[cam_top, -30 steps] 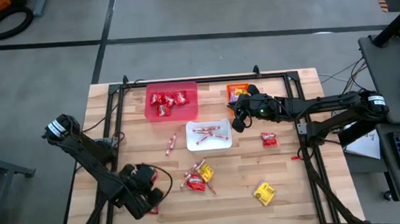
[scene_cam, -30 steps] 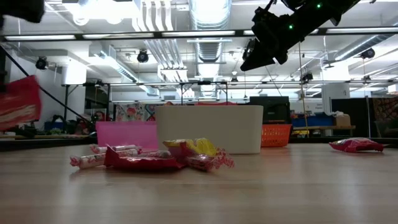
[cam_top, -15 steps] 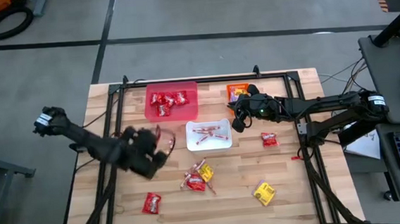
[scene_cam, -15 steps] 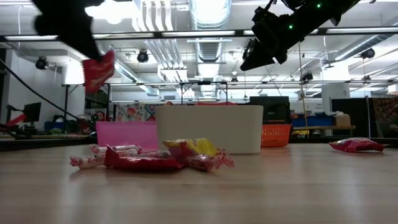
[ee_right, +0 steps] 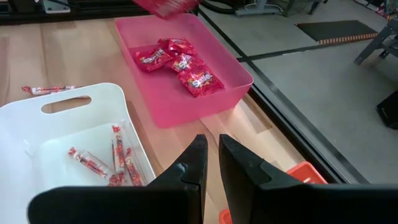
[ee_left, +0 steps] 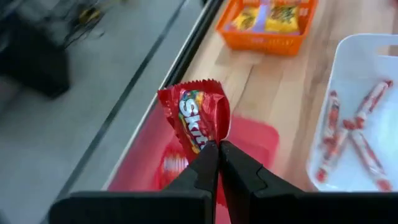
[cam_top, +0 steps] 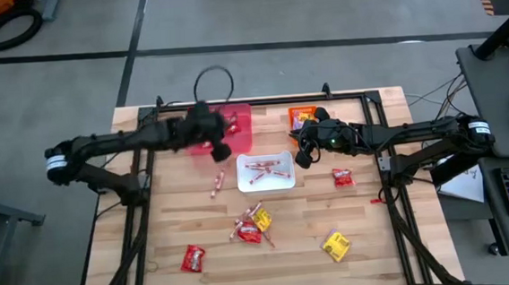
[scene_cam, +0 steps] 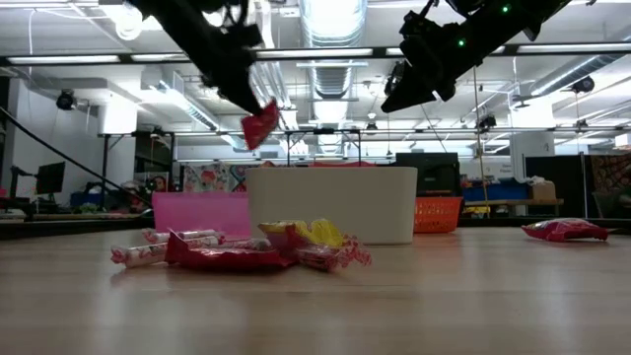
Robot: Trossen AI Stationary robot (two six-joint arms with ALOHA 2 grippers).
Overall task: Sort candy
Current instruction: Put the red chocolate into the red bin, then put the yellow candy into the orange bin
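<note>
My left gripper [ee_left: 217, 155] hovers over the pink-red bin [cam_top: 240, 130] at the table's far side, shut on a shiny red packet [ee_left: 194, 117]. In the low view that packet [scene_cam: 260, 125] hangs in the air below the fingers. More red packets [ee_right: 180, 62] lie in the pink-red bin. Red-and-white sticks [cam_top: 268, 170] lie in the white bin [cam_top: 244, 184], and yellow-orange packets [ee_left: 281, 15] lie in the orange bin [cam_top: 294, 113]. My right gripper [ee_right: 209, 163] waits shut and empty in the air between the white and orange bins. My left gripper pinches the red packet by one narrow end [ee_left: 208, 142] between its two fingertips. The fingers slant down from the table's left side. The packet is lifted clear, above the pink-red bin, and sticks out beyond the fingertips.
Loose candy lies on the wooden table: a small mixed pile [cam_top: 251, 225] near the middle, a red packet [cam_top: 192, 257] near the left front, a yellow packet [cam_top: 336, 245], a red packet [cam_top: 342, 178] on the right, and one stick [cam_top: 216, 186] left of the white bin.
My left gripper has swung from the table's near left corner up and toward the far edge, carrying the red packet with it, and now stands over the pink-red bin. It has stayed shut on the packet.
</note>
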